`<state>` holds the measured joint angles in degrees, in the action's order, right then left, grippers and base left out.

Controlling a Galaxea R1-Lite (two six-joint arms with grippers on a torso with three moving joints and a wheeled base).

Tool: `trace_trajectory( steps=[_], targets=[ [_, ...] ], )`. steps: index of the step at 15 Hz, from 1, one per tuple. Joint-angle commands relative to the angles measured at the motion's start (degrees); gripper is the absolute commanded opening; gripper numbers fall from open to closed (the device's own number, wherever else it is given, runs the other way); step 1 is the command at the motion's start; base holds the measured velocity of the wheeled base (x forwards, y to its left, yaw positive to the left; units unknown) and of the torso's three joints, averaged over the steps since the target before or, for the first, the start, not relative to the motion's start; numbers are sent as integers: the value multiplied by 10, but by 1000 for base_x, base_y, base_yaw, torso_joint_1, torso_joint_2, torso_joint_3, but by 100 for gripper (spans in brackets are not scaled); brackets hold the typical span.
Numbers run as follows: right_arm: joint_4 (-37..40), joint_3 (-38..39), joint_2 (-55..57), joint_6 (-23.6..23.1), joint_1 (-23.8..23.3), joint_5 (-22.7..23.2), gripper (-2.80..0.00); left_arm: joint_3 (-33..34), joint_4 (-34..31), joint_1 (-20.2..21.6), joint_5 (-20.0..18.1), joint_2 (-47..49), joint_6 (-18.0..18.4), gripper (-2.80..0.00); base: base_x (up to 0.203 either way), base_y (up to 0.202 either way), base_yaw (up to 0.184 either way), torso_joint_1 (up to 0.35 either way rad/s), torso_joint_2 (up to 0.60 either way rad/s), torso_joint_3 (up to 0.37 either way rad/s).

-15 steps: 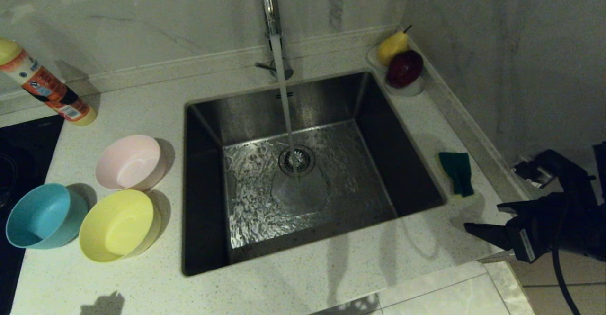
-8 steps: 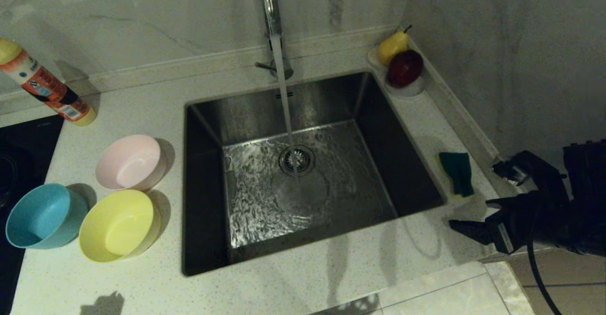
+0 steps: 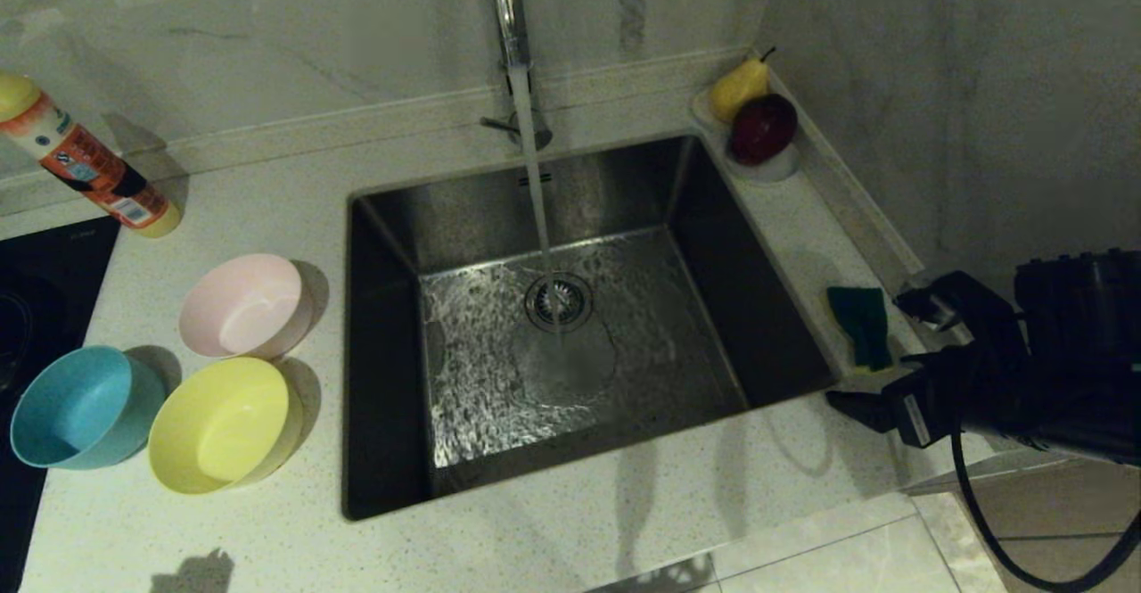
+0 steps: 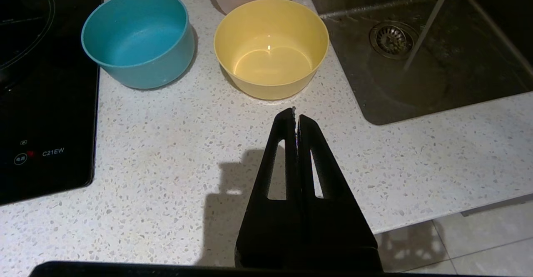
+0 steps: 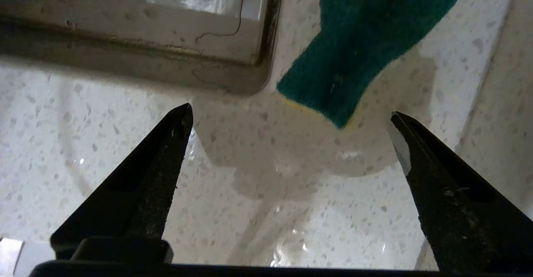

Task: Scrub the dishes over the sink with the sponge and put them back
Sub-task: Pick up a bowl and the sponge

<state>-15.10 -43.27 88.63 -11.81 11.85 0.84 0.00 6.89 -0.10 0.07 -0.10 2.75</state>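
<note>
Right gripper (image 5: 290, 111): spread wide, holding nothing, low over the speckled counter (image 5: 104, 143) at the near right corner of the sink (image 3: 463, 210). Left gripper (image 4: 295, 114): pressed shut, empty, parked above the counter's front edge just short of the yellow bowl (image 4: 270, 48); best left there for now.

Just ahead of the right fingertips, the sponge (image 5: 366, 39): flat on the counter strip between sink rim and wall ledge, green face up, yellow foam peeping out at its near corner, nearer one finger than the other. Before closing:
- Shift sideways to centre the sponge between the fingers.
- Push forward to bring the tips past the near corner and onto the body, not only the tip.
- Drop low enough to catch the foam under the scouring face.
- Mind the ledge on the outer side and the sink rim on the inner; little room for either finger.
- Squeeze gently; likely soft and quick to buckle.

Farther off, across the sink with water running from the tap (image 3: 510, 22): teal bowl (image 3: 80, 406) and pink bowl (image 3: 245, 303) beside the yellow one, all upright and not yet touched.
</note>
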Motion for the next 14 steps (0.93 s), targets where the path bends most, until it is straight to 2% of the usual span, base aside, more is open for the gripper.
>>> trace_trajectory(
  steps=[1,14],
  targets=[
    [0,-12,6,-1,0,-1,0,23,1,0,0,0,1,-280,0,0,0,0,0,0],
    [-1,-37,16,7,-9,-6,0,23,1,0,0,0,0,-280,0,0,0,0,0,0]
  ],
)
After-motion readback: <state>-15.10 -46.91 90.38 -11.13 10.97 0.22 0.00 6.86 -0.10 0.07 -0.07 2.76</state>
